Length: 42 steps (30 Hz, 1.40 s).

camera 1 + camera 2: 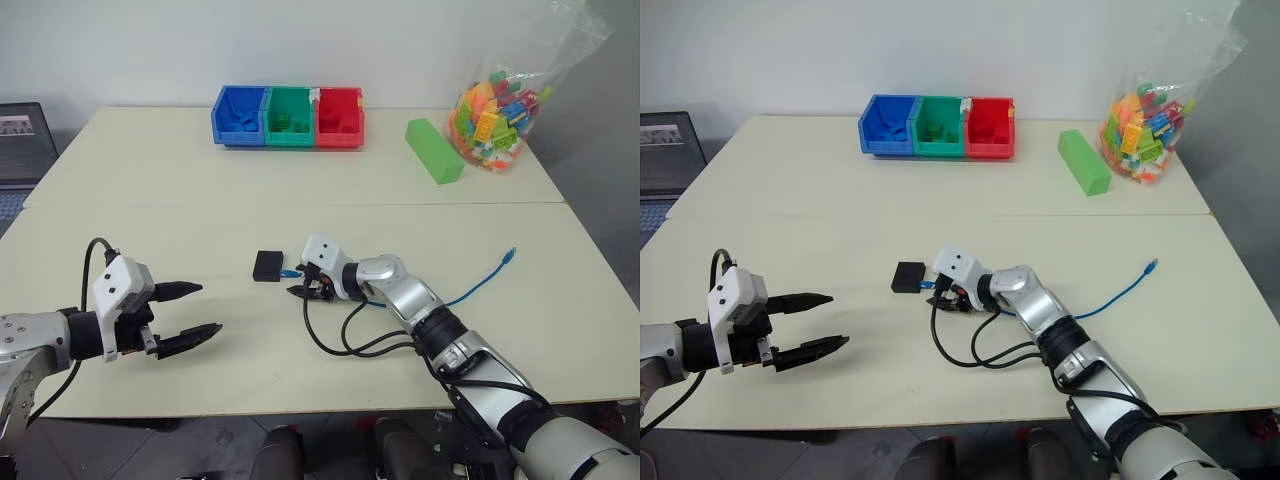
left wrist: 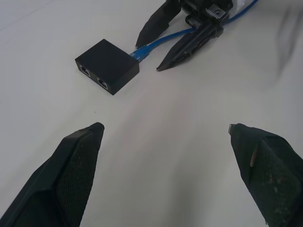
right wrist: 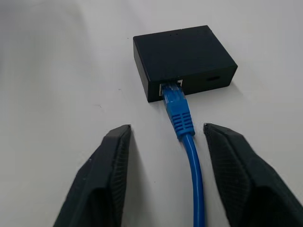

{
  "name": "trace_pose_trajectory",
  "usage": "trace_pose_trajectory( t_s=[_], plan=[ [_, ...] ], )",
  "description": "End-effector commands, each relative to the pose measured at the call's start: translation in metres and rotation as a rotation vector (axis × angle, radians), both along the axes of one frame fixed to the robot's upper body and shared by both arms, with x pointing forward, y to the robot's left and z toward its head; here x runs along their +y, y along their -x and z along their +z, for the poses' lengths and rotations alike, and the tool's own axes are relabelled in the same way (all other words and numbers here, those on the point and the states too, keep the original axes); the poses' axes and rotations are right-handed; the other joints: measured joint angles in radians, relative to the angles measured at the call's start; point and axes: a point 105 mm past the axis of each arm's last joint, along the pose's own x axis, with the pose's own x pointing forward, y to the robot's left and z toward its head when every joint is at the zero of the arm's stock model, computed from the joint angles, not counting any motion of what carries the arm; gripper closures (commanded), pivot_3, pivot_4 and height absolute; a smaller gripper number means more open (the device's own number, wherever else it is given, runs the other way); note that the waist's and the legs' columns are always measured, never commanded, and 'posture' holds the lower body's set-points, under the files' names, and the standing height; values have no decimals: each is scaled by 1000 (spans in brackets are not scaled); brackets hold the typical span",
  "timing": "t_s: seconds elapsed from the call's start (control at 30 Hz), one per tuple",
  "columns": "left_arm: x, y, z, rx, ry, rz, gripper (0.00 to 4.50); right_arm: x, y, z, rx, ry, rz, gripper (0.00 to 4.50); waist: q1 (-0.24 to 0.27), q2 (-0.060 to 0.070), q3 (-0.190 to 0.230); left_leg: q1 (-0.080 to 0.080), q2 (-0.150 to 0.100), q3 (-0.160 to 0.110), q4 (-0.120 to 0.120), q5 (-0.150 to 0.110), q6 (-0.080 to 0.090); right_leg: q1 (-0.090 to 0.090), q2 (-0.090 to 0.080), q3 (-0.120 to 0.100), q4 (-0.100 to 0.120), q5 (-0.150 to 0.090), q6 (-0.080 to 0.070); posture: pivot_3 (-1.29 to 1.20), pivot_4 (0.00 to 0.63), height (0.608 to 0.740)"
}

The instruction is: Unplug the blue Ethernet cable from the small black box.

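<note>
**Closing on the plug, cable still seated**

Right gripper (image 3: 163, 156) straddling the blue cable (image 3: 182, 120) just behind its plug, fingers (image 3: 106, 165) partly open, one each side, not yet touching it, holding nothing. Plug still in the box (image 3: 184, 59), near the middle of the table (image 1: 150, 160), toward its front edge. Best closed squarely on the plug's boot, close to the port rather than on the bare cord; then drawn straight back along the cable's line, not sideways. Latch tab likely needs pressing, else the box simply drags along. Left gripper (image 1: 190, 312) wide open and empty, near the front left edge, well apart from the box; probably needed to pin it.

Counted: one box, one blue cable, three bins (image 1: 288, 117) along the far edge, one green block (image 1: 434, 151), one bag of bricks (image 1: 497, 105) at the far right corner.
</note>
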Motion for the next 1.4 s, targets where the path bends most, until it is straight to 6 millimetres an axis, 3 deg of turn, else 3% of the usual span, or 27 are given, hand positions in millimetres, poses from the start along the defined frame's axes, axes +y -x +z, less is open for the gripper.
trace_pose_trajectory(
  t_s=[0.03,0.23,0.47,0.6,0.83,1.07,1.33,1.4],
  plan=[
    [2,1,8,-19,3,11,0,3,-5,12,-39,-21,1,2927,0,0,0,0,0,0,0,0,0,0,0,0,0,0,0,0,150,740],
    [5,1,8,4,66,49,0,-1,-7,19,-95,-21,0,4430,0,0,0,0,-1,0,0,0,0,0,0,0,0,0,0,0,150,740],
    [5,-12,20,39,301,134,0,-30,-2,46,-390,5,70,4446,6,0,0,-1,-1,-1,0,0,0,0,0,-1,0,0,0,0,150,740],
    [-11,-20,24,104,449,105,0,-46,7,61,-650,58,161,4447,4,0,0,-1,-2,-1,0,0,0,1,-1,-1,-1,0,1,0,150,740],
    [-47,-35,25,226,590,17,0,-50,34,76,-993,99,381,4460,-1,-1,0,0,-1,-1,1,0,0,1,0,-1,0,0,0,0,150,740],
    [-69,-48,23,244,587,-55,0,-47,43,86,-1046,85,411,4462,3,-1,0,0,-2,-2,2,0,0,1,0,0,1,0,0,0,150,740],
    [-75,-52,24,252,609,-102,0,-47,45,90,-1018,59,374,4463,3,-1,0,0,-2,-2,2,0,0,1,0,0,2,0,0,0,150,740],
    [-78,-51,24,249,617,-119,352,-46,45,92,-998,41,358,4463,4,-1,0,0,-2,-2,2,0,0,1,-1,0,2,0,0,0,150,740]
  ],
)
